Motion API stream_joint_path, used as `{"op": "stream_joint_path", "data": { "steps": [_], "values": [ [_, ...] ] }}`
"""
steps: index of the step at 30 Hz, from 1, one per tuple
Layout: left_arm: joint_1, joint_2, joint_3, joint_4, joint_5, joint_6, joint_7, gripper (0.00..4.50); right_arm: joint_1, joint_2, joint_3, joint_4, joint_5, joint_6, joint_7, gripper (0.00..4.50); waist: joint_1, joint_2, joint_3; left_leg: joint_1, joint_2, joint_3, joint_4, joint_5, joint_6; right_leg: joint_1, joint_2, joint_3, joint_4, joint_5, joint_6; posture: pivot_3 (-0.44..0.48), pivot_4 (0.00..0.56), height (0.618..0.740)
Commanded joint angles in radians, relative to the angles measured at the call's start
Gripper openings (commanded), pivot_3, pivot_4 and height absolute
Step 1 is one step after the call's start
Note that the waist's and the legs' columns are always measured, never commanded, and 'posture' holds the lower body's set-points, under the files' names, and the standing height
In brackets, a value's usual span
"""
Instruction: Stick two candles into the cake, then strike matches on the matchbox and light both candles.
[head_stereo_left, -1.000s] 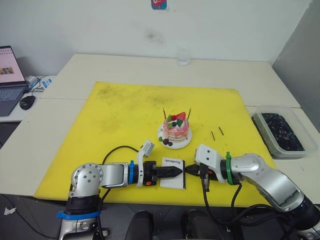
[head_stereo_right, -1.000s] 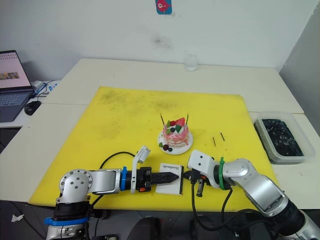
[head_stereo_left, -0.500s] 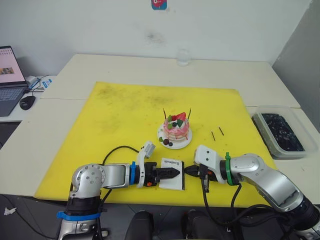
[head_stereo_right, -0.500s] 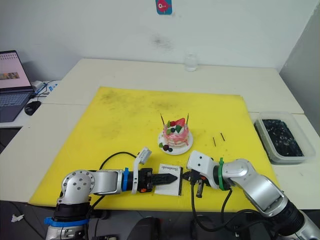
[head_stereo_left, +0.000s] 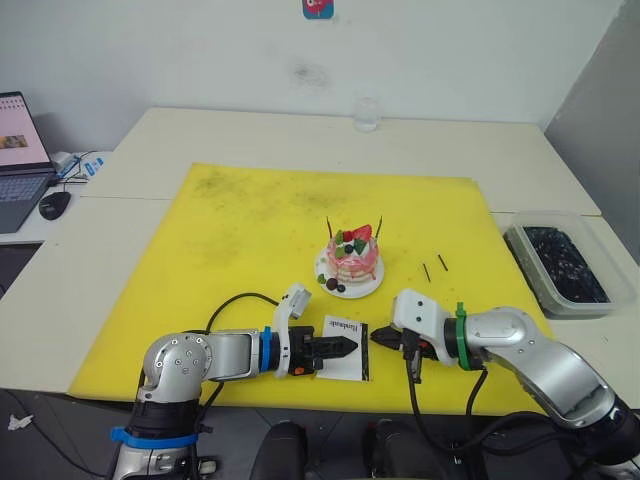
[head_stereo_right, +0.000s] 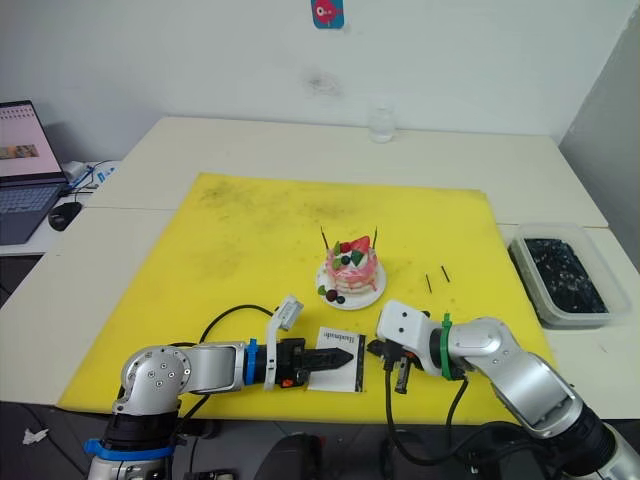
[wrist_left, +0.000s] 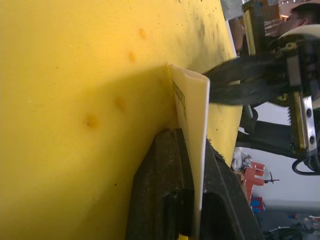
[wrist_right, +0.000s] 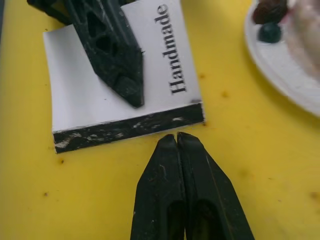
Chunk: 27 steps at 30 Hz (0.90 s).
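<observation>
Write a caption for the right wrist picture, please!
Shut right gripper points at the matchbox's dark striking strip while the left gripper pinches the box.

One cake (head_stereo_left: 351, 257), two candles (head_stereo_left: 328, 226), two matches (head_stereo_left: 426, 271), one matchbox (head_stereo_left: 344, 334)

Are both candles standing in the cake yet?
Yes. Both candles stand upright in the cake, one at each side of its top, unlit.
</observation>
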Motion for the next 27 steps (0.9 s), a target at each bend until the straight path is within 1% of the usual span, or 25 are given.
{"op": "stream_joint_path", "data": {
  "steps": [1,3,6,11,14,18,24,27],
  "values": [
    [0.023,0.018,-0.003,0.012,0.028,0.005,-0.005,0.04,0.026,-0.017,-0.106,-0.081,0.047,0.019,-0.007,0.0,0.001,0.0,0.0,-0.001,0.0,0.0,0.0,0.0,0.0,0.0,0.0,0.0,0.0,0.0,0.0,0.0,0.15,0.74],
    [0.025,0.019,-0.007,0.018,0.034,0.005,-0.011,0.04,0.05,-0.026,-0.138,-0.101,0.06,0.028,-0.011,0.0,0.003,0.0,0.0,-0.003,0.0,0.0,-0.001,0.0,0.0,-0.001,0.0,-0.001,0.0,0.0,0.0,0.0,0.15,0.74],
    [0.026,0.017,-0.014,0.03,0.047,0.007,-0.007,0.04,0.072,-0.025,-0.141,-0.11,0.059,0.044,-0.023,0.0,0.002,0.0,0.0,-0.003,0.0,-0.001,-0.002,0.0,0.0,-0.001,0.0,-0.002,0.0,0.0,0.0,0.0,0.15,0.74],
    [0.018,0.022,-0.033,0.058,0.07,0.019,-0.002,0.04,0.05,0.004,0.006,-0.043,-0.027,0.028,-0.052,0.0,0.002,0.0,0.0,-0.002,0.0,-0.001,-0.002,0.0,0.0,-0.001,0.0,-0.001,0.0,-0.001,-0.001,0.0,0.15,0.74],
    [0.015,0.02,-0.032,0.064,0.075,0.019,-0.003,0.04,0.03,0.023,0.047,-0.011,-0.043,0.031,-0.052,0.0,0.001,0.0,0.0,-0.002,0.0,-0.001,-0.001,0.0,0.0,-0.003,0.0,-0.001,-0.001,-0.001,-0.001,0.0,0.15,0.74],
    [0.014,0.019,-0.029,0.065,0.079,0.018,-0.003,1.06,0.015,0.027,0.092,0.023,-0.076,0.01,-0.036,0.0,0.001,0.0,0.0,-0.002,0.0,-0.001,-0.001,0.0,0.0,-0.005,0.0,-0.001,-0.001,-0.001,-0.001,0.0,0.15,0.74],
    [0.018,0.021,-0.027,0.057,0.085,0.02,-0.003,2.81,0.01,0.041,0.104,0.025,-0.087,0.004,-0.024,0.0,-0.002,0.0,-0.002,0.0,0.0,-0.001,-0.002,0.0,0.0,-0.005,0.0,-0.002,-0.001,-0.001,-0.001,0.0,0.15,0.74],
    [0.021,0.02,-0.025,0.057,0.092,0.022,-0.002,3.56,0.004,0.048,0.1,0.012,-0.077,0.011,-0.017,0.0,-0.002,0.0,-0.002,0.002,0.0,-0.002,-0.002,-0.001,-0.001,-0.004,0.0,-0.002,-0.001,-0.001,-0.001,0.0,0.15,0.74]
  ]
}}
